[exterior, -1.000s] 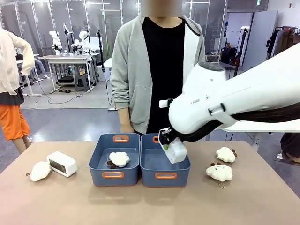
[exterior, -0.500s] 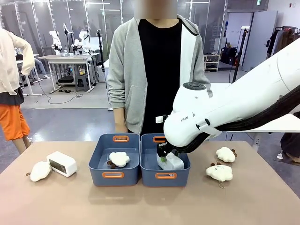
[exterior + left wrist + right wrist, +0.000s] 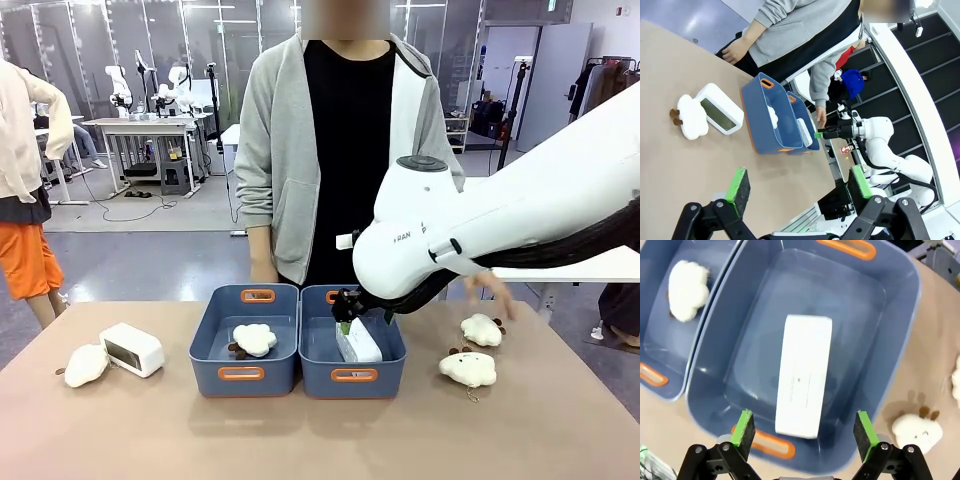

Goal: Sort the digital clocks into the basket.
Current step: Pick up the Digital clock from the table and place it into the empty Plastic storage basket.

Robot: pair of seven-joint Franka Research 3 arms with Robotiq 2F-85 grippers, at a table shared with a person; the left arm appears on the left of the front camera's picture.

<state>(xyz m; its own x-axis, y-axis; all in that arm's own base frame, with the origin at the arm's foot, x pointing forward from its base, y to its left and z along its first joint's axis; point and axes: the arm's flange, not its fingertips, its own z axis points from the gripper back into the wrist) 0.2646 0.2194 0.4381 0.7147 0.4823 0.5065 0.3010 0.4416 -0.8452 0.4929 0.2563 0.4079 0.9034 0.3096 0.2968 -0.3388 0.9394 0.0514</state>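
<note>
One white digital clock [image 3: 802, 382] lies loose on the floor of the right blue basket [image 3: 892, 315], its blank white back up. My right gripper [image 3: 804, 430] hangs open just above it, a green pad on each side, touching nothing. In the front view that clock [image 3: 358, 342] leans inside the right basket [image 3: 318, 372] under my right gripper [image 3: 349, 308]. The second digital clock [image 3: 132, 349] rests on the table at the far left, its dark display showing. My left gripper [image 3: 800, 184] is open and holds nothing, well away from that clock [image 3: 720, 110].
The left basket [image 3: 215, 352] holds a cream plush toy [image 3: 254, 339]. Another plush [image 3: 85, 365] touches the left clock. Two plush toys [image 3: 482, 329] [image 3: 468, 368] lie right of the baskets. The person's hand [image 3: 490, 290] reaches down near them.
My right gripper carried the clock down into the right basket and let go of it. The person's hand has come into view at the right.
</note>
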